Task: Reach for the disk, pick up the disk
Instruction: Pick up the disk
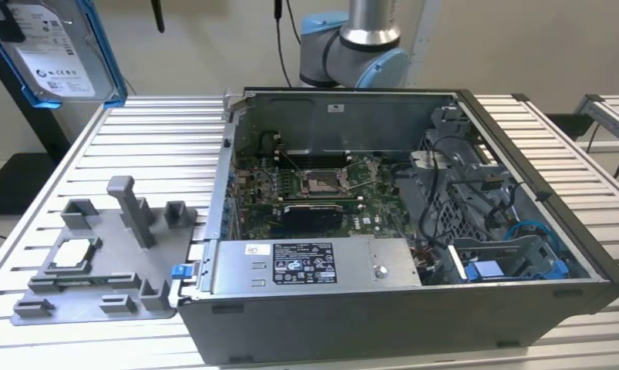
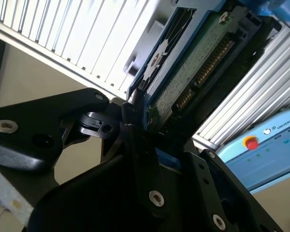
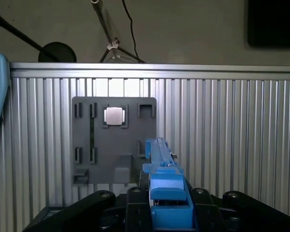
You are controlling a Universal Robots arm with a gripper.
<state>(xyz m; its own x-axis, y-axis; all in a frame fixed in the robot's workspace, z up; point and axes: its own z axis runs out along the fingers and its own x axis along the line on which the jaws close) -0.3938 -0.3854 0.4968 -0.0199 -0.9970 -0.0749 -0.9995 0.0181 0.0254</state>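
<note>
- Disk (image 1: 62, 54): you see it in the exterior view at the upper left, up in the air off the corner of the slatted metal table (image 1: 155, 154), with its white label facing the camera and the blue bracket framing it.
- Your gripper (image 2: 135, 113) is clenched on the disk (image 2: 193, 63). In the second wrist view the black fingers (image 2: 137, 140) press against the edge of the blue frame, and the drive's green circuit board and connector pins face the camera.
- In the first wrist view you look along the disk's (image 3: 159, 154) blue edge, which stands clamped between the two sides of the gripper (image 3: 168, 203), above the table (image 3: 232, 121).
- Below it lies the grey fixture tray (image 3: 113, 140), with a small square silver chip (image 3: 114, 116) seated in one of its pockets.
- You find the same tray (image 1: 93, 262) and chip (image 1: 75, 250) in the exterior view, just beside the open computer case (image 1: 391, 231), well apart from the disk.
</note>
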